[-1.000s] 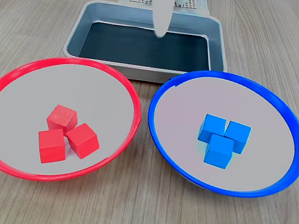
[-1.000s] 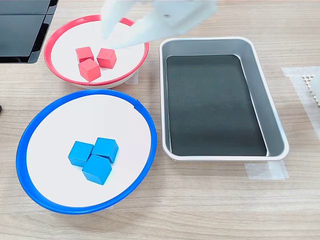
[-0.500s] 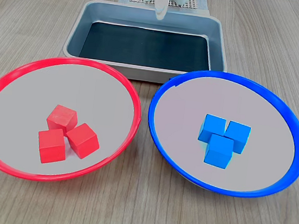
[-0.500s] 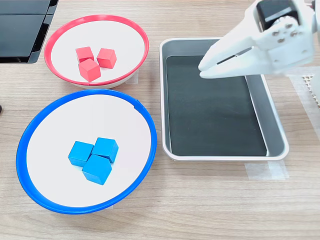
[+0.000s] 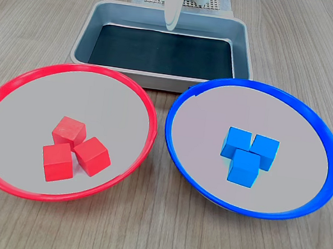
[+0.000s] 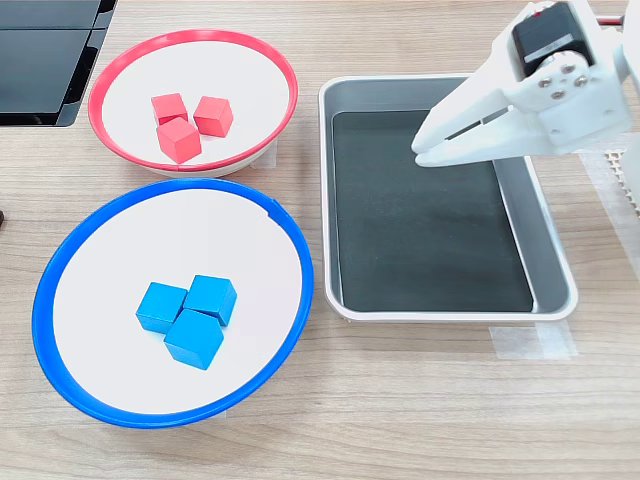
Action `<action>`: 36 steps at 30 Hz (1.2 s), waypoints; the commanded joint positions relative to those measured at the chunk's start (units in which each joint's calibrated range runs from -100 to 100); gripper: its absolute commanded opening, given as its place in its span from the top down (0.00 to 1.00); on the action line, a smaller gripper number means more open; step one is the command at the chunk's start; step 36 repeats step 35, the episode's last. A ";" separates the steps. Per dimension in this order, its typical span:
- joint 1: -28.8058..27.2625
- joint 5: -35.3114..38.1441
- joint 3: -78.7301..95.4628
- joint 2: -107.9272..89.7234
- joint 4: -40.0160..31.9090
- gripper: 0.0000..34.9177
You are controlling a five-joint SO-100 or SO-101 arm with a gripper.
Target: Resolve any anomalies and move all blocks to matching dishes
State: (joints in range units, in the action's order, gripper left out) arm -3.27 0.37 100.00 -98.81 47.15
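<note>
Two monitors (image 6: 45, 55), second exterior view only.

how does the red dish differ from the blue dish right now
The red dish has a red rim and holds three red blocks; the blue dish has a blue rim and holds three blue blocks. In the second exterior view the blue dish looks larger and nearer. Both are round, shallow and pale inside.

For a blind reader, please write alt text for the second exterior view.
Three red blocks lie in the red-rimmed dish and three blue blocks in the blue-rimmed dish. A white gripper hangs over an empty metal tray.
</note>
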 commanded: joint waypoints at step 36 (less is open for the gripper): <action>-0.07 0.24 0.00 -0.26 0.19 0.99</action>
